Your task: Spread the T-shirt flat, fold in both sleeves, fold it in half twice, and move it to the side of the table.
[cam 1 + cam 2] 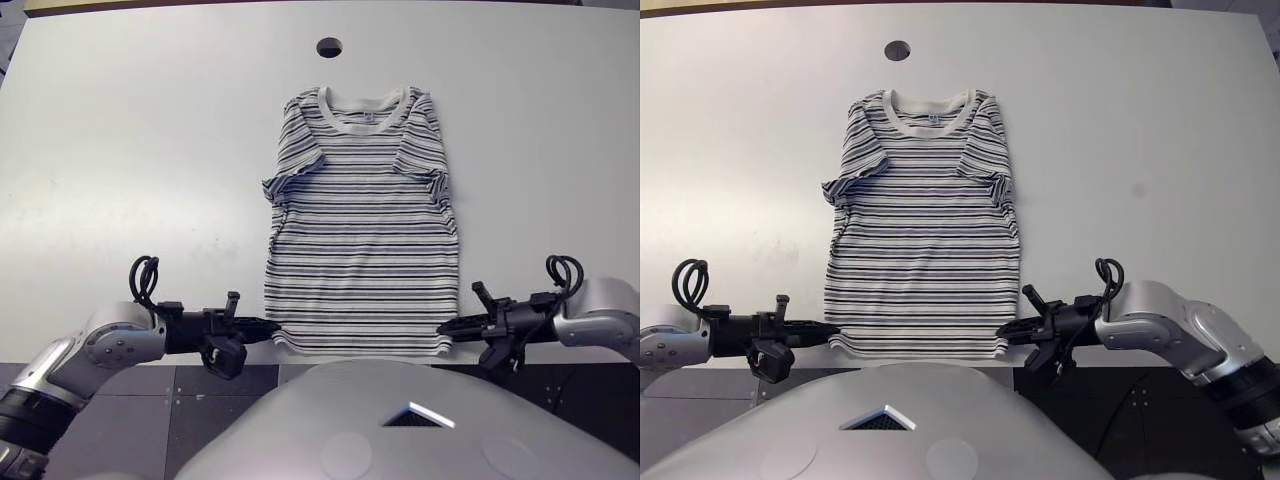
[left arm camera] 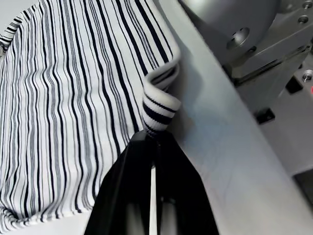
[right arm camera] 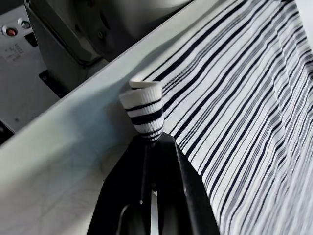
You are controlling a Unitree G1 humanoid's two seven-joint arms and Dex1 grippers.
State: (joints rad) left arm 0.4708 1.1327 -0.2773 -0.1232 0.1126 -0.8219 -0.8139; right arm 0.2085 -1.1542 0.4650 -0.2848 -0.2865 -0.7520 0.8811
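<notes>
A black-and-white striped T-shirt (image 1: pixel 362 230) lies flat on the white table (image 1: pixel 130 170), collar away from me, both sleeves folded in over the chest. My left gripper (image 1: pixel 272 326) is shut on the hem's near left corner (image 2: pixel 157 110), which bunches up between the fingers. At the near right corner (image 3: pixel 143 113), my right gripper (image 1: pixel 442 326) is shut on the hem in the same way. Both grippers sit at the table's near edge.
A dark round hole (image 1: pixel 329 47) is in the table beyond the collar. Bare table stretches to the left and right (image 1: pixel 550 160) of the shirt. The near edge drops off just behind the grippers.
</notes>
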